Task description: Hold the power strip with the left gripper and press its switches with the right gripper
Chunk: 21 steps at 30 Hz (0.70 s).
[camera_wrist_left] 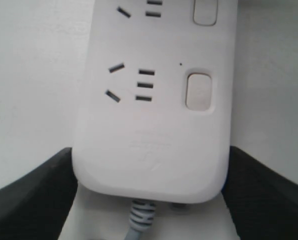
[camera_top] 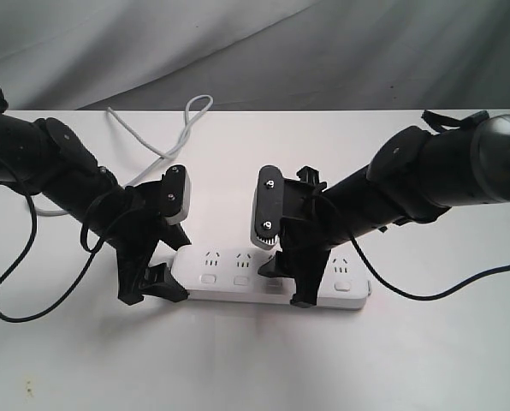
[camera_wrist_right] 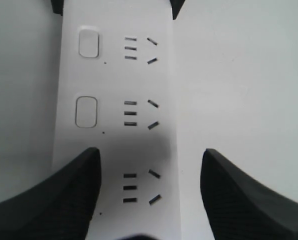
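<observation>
Clamping the cord end of the long white plastic power strip (camera_top: 238, 272), lying crosswise on the white table (camera_top: 255, 368), in the black left gripper (camera_wrist_left: 150, 165), poising the open black right gripper (camera_wrist_right: 150, 159) over its square white switches (camera_wrist_right: 86, 112).

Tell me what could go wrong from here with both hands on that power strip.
The left hand grips the power strip only at its cord end, so a push farther along could swing the free end.
One finger of the open right hand sits over the switch row; it could land beside a switch, or the other finger could hit the table.
</observation>
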### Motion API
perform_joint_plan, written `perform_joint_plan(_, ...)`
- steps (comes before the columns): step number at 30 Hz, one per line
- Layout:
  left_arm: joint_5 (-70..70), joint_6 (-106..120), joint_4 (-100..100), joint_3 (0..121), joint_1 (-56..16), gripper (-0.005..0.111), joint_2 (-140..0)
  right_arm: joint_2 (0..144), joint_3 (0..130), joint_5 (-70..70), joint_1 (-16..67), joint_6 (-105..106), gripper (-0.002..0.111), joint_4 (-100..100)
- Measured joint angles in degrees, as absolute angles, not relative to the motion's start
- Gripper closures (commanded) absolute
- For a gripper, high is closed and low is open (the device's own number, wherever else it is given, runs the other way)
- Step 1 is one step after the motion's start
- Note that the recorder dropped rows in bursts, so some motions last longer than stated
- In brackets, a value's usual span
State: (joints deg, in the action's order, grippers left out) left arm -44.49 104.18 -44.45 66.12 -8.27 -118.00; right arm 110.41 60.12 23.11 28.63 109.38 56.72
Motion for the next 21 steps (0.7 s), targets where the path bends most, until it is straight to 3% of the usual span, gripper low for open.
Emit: perform_joint_plan(21,-44.49,104.18,-44.45,66.12,-8.27,0.043,-118.0,110.08,57.15,21.64,28.63,110.27,0.053,58.45)
